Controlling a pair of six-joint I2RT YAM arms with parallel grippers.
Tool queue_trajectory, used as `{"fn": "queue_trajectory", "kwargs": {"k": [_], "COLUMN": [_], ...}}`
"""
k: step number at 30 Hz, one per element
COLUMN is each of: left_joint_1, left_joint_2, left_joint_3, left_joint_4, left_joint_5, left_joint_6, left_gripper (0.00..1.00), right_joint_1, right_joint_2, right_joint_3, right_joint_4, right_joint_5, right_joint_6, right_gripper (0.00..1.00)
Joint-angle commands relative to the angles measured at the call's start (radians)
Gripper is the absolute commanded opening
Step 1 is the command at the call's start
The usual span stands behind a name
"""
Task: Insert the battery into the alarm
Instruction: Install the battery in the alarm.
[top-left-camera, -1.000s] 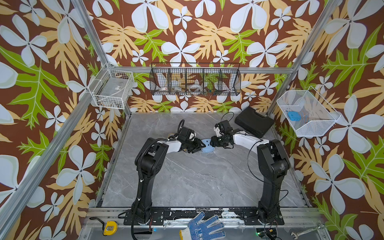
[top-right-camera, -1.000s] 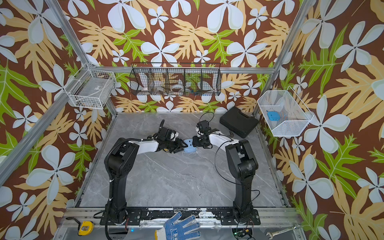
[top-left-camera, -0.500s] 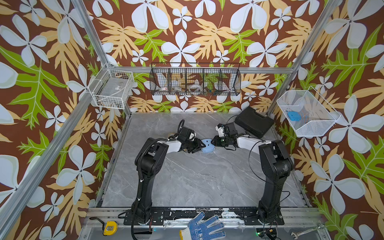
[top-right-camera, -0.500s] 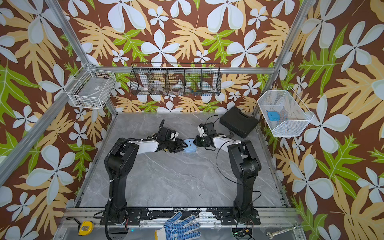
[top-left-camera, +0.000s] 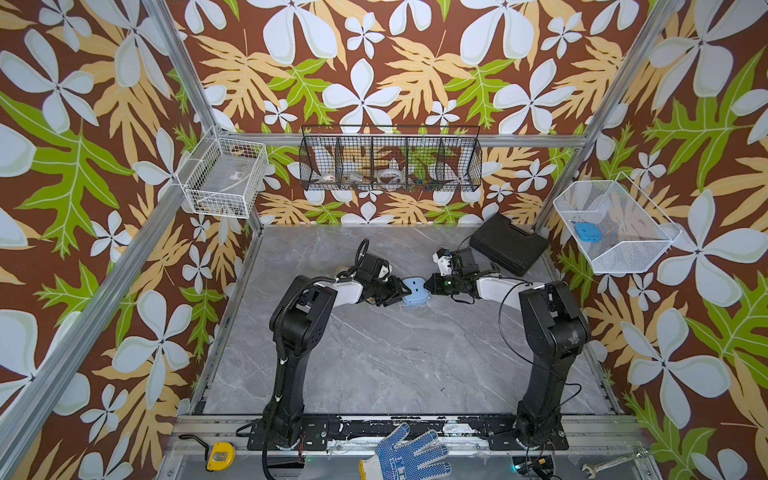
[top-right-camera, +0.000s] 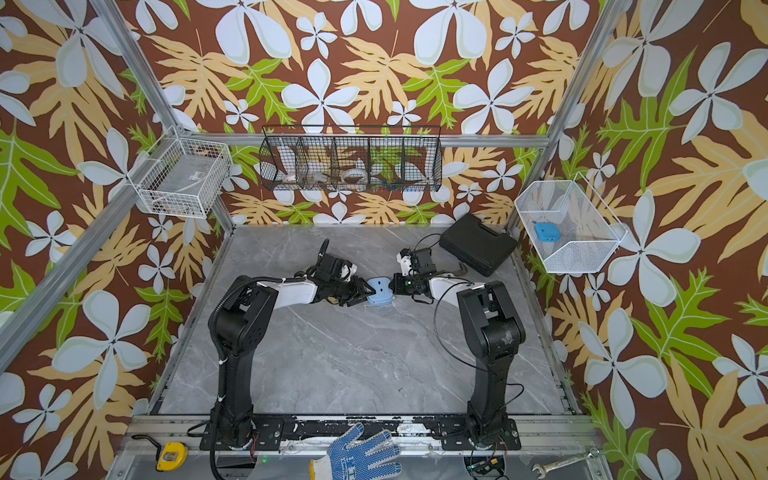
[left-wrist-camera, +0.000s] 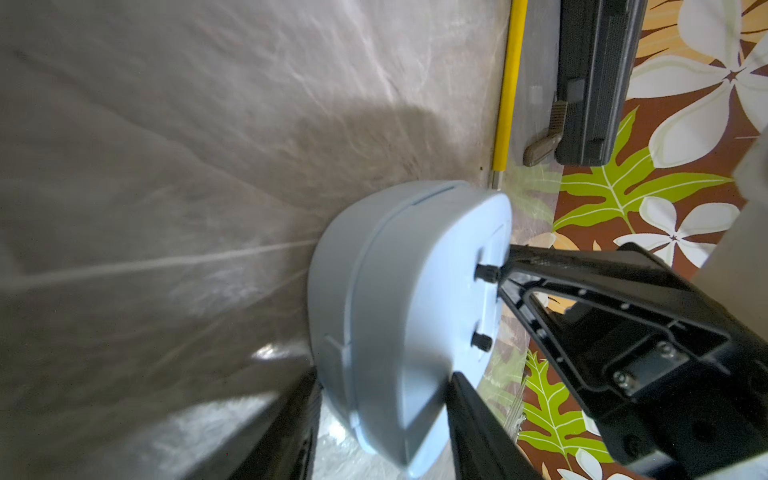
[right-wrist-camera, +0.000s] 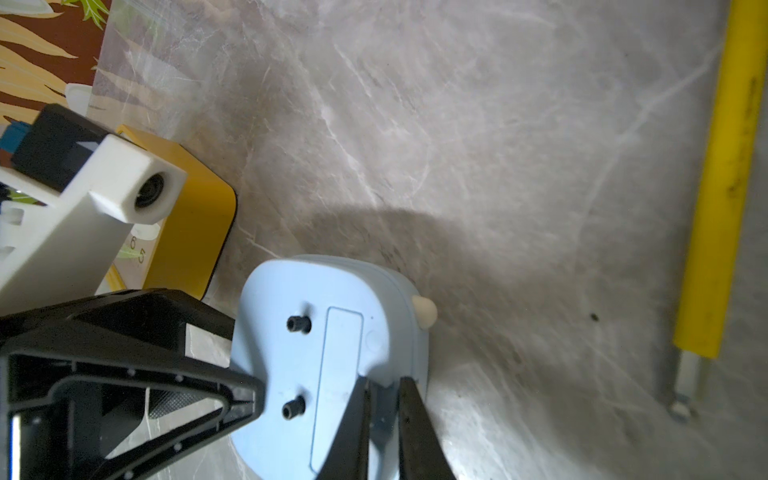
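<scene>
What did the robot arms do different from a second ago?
The right gripper squeezed its jaws nearly together on the edge of the blue alarm clock, and turned slightly in place. The left gripper kept holding the clock's other end, and the clock stayed where it was.

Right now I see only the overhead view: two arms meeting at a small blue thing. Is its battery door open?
Observer: No. In the right wrist view the battery cover on the alarm looks shut, flush with its back.
Operator: Who holds it?
Observer: The left gripper, clamping it front and back, as the left wrist view shows.
Operator: And the other arm?
Observer: The right gripper has its tips close together at the cover's edge.
</scene>
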Motion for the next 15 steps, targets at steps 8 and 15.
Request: {"fn": "queue_trajectory", "kwargs": {"k": [8,15], "left_joint_1": [0.000,0.000], "left_joint_2": [-0.021,-0.042], "left_joint_3": [0.005,0.009], "left_joint_4": [-0.022,-0.016], "left_joint_5": [-0.018,-0.016], "left_joint_6": [0.019,0.030], "left_gripper": [0.50,0.50], "right_joint_1": [-0.008,-0.008], "right_joint_2": [-0.002,-0.070], "right_joint_3": [0.037,0.057], "right_joint_4": [-0.165,-0.158], "right_joint_5": [-0.002,0.049], "right_joint_6": [-0.027,-0.033], "right_gripper": [0.26,0.48]}}
